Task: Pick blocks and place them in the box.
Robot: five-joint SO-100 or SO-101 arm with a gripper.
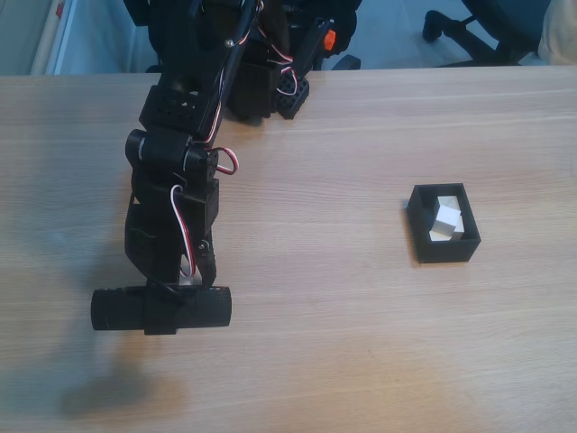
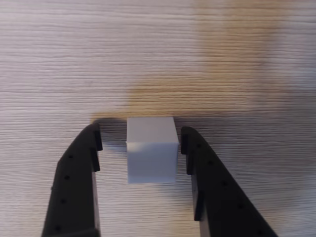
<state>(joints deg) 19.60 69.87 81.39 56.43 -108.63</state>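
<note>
Table [image 1: 361, 361]: pale wood grain, seen from above in the fixed view, with the arm's base at 12 o'clock.
Arm [image 1: 176, 189]: black, with red and white wires, reaching from the base toward 7 o'clock of the fixed view and bent down over the table.
Gripper [image 2: 140, 140]: in the wrist view two black fingers [image 2: 74, 177] rise from the bottom edge, spread apart, with a cube between them.
Cube [image 2: 151, 149]: plain white, resting on the wood between the fingertips; the finger at its 3 o'clock side is just beside it, possibly touching, and a clear gap shows at its 9 o'clock side.
Box [image 1: 444, 248]: small, black, open-topped, at 3 o'clock of the fixed view, well apart from the arm.
Box contents [image 1: 447, 217]: white cubes lying inside, one tilted on top of others; the exact count is hard to tell.
</note>
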